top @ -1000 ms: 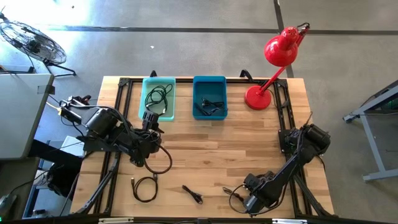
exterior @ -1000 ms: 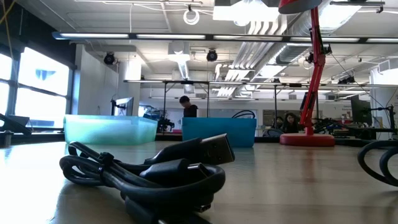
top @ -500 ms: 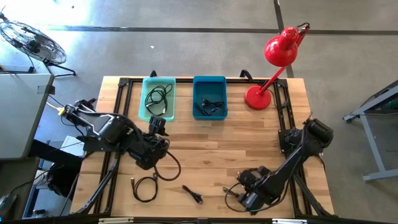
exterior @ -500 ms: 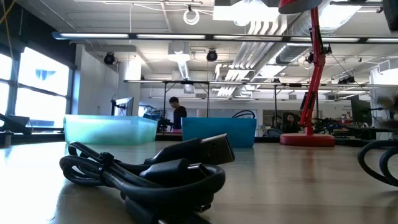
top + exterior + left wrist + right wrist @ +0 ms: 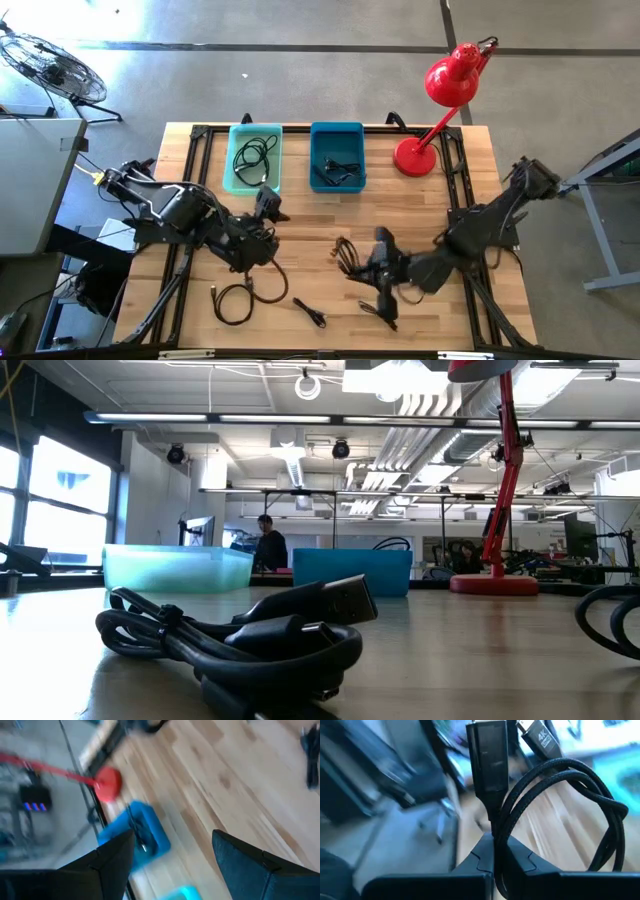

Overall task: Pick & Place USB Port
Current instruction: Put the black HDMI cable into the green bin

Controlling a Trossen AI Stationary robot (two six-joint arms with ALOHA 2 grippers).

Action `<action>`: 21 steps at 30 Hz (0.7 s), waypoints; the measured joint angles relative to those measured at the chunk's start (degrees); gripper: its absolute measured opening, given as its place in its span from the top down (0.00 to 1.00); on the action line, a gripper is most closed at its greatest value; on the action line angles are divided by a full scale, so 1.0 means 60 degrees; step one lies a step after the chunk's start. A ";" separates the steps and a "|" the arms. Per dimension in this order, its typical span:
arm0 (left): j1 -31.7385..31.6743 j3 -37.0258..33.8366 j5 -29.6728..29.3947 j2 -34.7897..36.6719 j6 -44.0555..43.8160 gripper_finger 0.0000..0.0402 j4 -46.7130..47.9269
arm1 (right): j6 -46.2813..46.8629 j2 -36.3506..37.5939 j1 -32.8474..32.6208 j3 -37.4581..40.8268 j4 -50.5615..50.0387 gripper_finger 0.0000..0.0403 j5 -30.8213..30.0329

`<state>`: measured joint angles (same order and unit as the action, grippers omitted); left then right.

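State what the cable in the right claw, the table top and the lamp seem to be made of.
Cable: looks like black braided fabric sheath, by its woven texture. Table top: light wood planks, probably butcher block, showing grain and seams. Lamp: glossy red, likely painted metal, judging by its shine.

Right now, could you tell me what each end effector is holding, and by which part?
The right end effector grips a braided black cable by its looped cord, below the plugs. The left end effector holds nothing.

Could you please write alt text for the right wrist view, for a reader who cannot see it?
The right gripper is shut on a coiled black braided cable, lifted above the wooden table; its two plugs point away from the camera. The background is blurred.
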<state>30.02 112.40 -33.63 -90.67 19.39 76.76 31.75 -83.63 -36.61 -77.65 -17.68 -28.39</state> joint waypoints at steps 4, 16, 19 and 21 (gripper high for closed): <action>0.0000 0.0000 -0.0047 0.0000 0.1448 0.35 -0.1652 | -0.1250 0.0309 0.0476 -0.0015 0.1264 0.99 0.1039; -0.0290 0.0011 0.0685 -0.0058 0.2905 0.35 -0.3967 | -0.1880 0.0068 0.1524 0.0004 0.1513 0.99 0.3175; -0.0675 0.0015 0.1760 -0.0133 0.2854 0.35 -0.4025 | -0.1974 0.0068 0.1688 0.0004 0.1550 0.99 0.3450; -0.0928 0.0014 0.2232 -0.0254 0.2693 0.35 -0.4071 | -0.2095 0.0068 0.1767 0.0006 0.1554 0.99 0.3603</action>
<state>24.46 112.48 -20.24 -92.19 35.54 52.34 19.18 -83.22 -26.01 -77.61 -8.36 -6.77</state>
